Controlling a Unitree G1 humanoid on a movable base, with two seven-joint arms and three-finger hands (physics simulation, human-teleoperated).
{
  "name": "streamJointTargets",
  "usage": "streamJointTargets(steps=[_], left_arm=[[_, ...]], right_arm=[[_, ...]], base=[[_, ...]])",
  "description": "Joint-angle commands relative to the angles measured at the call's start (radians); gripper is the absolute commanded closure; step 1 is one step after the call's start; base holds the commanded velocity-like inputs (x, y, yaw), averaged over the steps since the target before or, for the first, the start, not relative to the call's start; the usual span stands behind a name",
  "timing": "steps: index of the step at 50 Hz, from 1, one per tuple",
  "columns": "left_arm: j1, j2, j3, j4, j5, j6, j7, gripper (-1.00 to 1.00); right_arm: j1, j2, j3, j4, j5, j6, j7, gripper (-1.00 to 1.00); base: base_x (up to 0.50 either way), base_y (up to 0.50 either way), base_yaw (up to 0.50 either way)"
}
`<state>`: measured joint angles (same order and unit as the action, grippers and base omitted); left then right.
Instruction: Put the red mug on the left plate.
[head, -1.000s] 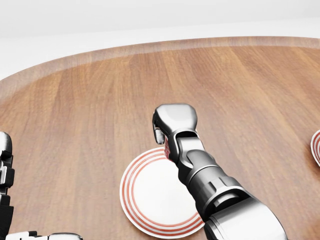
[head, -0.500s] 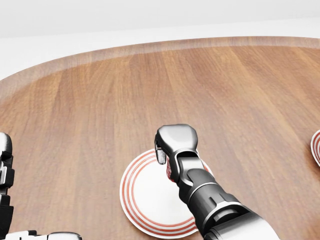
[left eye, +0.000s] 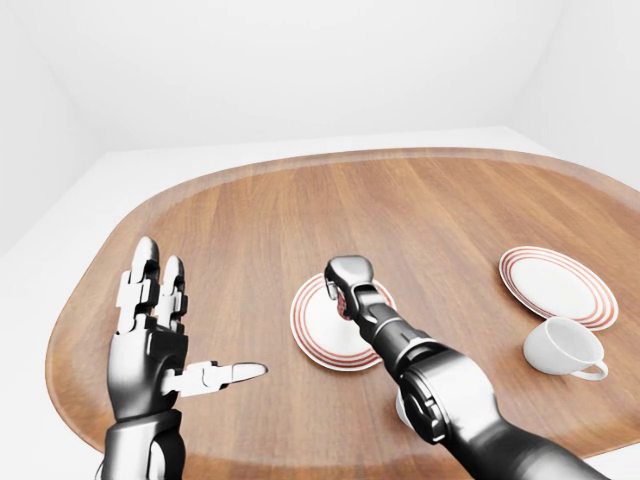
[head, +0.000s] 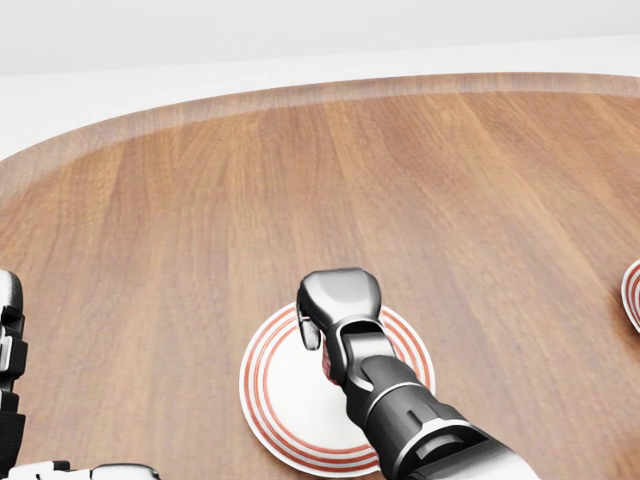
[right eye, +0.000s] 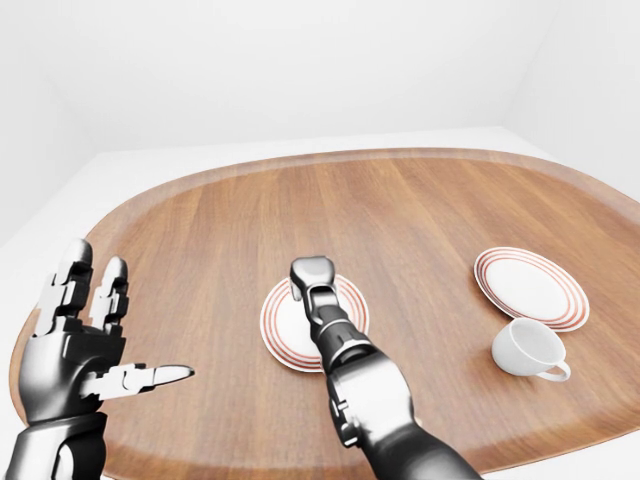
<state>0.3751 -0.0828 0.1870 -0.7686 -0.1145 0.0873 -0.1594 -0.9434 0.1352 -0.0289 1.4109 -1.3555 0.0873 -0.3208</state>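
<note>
The right hand (head: 338, 305) is dropping lower over the left plate (head: 275, 385) now, fist gripping the red mug (left eye: 345, 309). Left hand (left eye: 150, 335) is hanging open over the wood table (left eye: 420, 220), white room.

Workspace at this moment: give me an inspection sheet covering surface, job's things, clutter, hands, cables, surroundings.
Surface: rounded wooden table, raised rim.
Job's things: left plate, white with red rings; red mug barely shows under the right hand, over that plate; whether it rests on the plate cannot be told.
Clutter: right plate; white cup beside it, on the table.
Hands: right hand above the left plate, fingers curled round the mug; left hand open, raised, holding nothing.
Cables: nothing seen.
Surroundings: plain white walls and floor.
</note>
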Motion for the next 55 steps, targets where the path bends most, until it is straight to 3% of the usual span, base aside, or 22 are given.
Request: streamJointTargets(steps=[1,18,34,55], left_arm=[[-0.002,-0.004,0.015,0.005,-0.009,0.000,-0.009,-1.00],[-0.003,-0.007,0.020,0.016,-0.011,-0.004,-0.013,-1.00],[-0.007,-0.005,0.020,0.022,-0.011,-0.005,-0.012,-1.00],[-0.004,-0.006,0.023,0.018,-0.015,-0.005,-0.014,-1.00]], right_arm=[[0.029,0.013,0.006,0.004,-0.018,0.000,0.023,1.00],[0.054,0.025,-0.026,0.005,-0.078,0.000,0.015,1.00],[0.044,0.034,-0.050,0.003,-0.028,0.000,-0.143,1.00],[0.057,0.040,-0.039,0.004,-0.042,0.000,-0.118,1.00]], base=[[0.00,0.00,0.00],[0.00,0.00,0.00],[0.00,0.00,0.00],[0.00,0.00,0.00]])
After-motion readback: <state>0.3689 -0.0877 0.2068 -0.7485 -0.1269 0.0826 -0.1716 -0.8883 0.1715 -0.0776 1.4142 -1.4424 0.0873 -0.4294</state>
